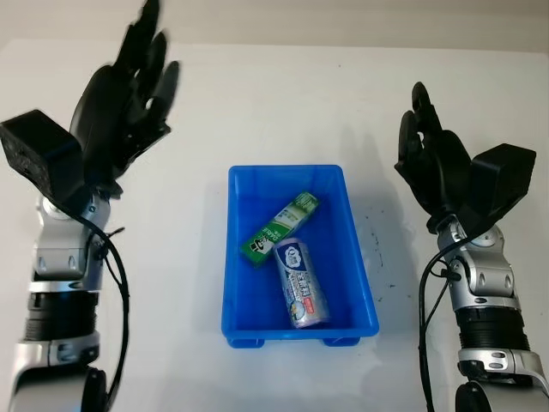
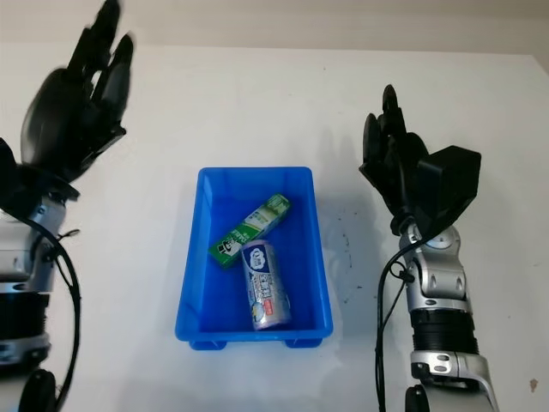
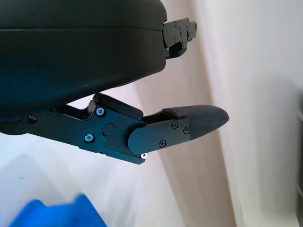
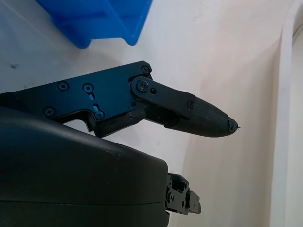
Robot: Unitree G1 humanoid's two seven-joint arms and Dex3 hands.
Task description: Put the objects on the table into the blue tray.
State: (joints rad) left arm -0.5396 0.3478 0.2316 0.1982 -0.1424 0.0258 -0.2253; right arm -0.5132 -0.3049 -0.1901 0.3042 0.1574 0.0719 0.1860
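The blue tray (image 1: 360, 257) sits at the table's middle. Inside it lie a green box (image 1: 280, 227), slanted, and a silver-blue can (image 1: 301, 283) on its side just below it. My left hand (image 1: 137, 81) is raised at the far left, well away from the tray, open and holding nothing. To the right of the tray my right hand (image 1: 429, 150) hangs above the table, open and holding nothing. A corner of the tray (image 3: 61, 213) shows in the left wrist view, and its rim (image 4: 104, 19) in the right wrist view.
The white table (image 1: 257, 112) surrounds the tray on all sides. Small dark specks (image 1: 377, 249) mark the surface just right of the tray. The table's far edge (image 1: 343, 45) runs along the top.
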